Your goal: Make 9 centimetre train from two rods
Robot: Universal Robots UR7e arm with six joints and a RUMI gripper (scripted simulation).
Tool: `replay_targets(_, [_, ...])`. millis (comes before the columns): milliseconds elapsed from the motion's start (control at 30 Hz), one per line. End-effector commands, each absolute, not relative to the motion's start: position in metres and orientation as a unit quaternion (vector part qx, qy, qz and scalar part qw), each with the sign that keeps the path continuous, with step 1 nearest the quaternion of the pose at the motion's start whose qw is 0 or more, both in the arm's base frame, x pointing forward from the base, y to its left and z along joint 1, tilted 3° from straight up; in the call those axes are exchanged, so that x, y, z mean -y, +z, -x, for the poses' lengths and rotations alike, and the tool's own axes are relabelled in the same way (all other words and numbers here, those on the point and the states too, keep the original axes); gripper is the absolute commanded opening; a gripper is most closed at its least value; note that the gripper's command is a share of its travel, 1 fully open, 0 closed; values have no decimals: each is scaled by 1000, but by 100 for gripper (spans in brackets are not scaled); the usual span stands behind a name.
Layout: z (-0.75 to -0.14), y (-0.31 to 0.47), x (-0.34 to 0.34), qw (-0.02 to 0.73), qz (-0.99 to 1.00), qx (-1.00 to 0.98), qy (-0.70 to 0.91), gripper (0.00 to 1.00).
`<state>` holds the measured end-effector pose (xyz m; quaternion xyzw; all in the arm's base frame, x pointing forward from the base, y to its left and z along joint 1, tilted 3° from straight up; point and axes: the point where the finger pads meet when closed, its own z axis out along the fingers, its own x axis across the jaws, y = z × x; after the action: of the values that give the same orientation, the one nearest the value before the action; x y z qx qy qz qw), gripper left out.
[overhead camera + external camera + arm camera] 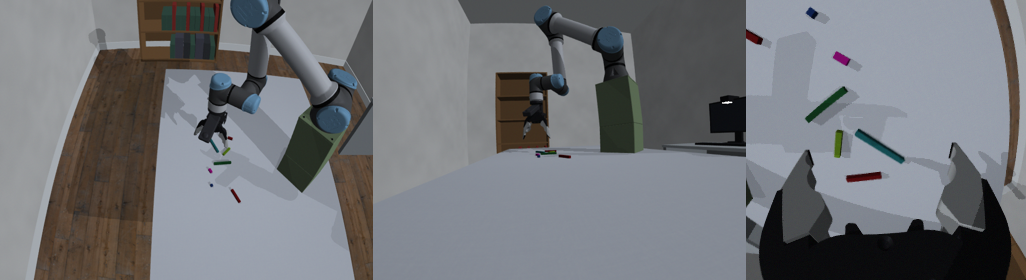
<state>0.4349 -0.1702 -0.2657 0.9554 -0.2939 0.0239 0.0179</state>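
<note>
Several rods lie flat and apart on the grey table. In the top view a turquoise rod (214,145), a lime rod (226,151) and a red rod (230,138), partly hidden by the fingers, lie under my gripper (210,136). A green rod (222,162), a magenta rod (210,170), a blue rod (211,185) and a second red rod (235,195) lie nearer the front. My gripper (881,147) is open and empty, well above the table. The wrist view shows the turquoise rod (879,146) between the fingers, with the lime rod (838,143), red rod (864,176), green rod (826,104), magenta rod (841,58) and blue rod (811,12).
The arm's green pedestal (307,150) stands on the table's right side. A bookshelf (179,30) stands against the back wall beyond the table. The table's left edge (156,168) drops to a wooden floor. A monitor (727,118) sits on a side desk at the right.
</note>
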Motion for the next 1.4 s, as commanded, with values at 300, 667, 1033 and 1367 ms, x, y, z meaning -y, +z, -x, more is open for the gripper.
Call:
replay_targets(300, [-434, -266, 174, 16, -894, 447, 25, 100])
replay_targets(667, [-433, -266, 180, 12, -820, 572, 27, 100])
replay_targets(1033, [-431, -265, 185, 9, -744, 667, 28, 100])
replay_targets(1367, [-429, -265, 190, 5, -661, 750, 29, 100])
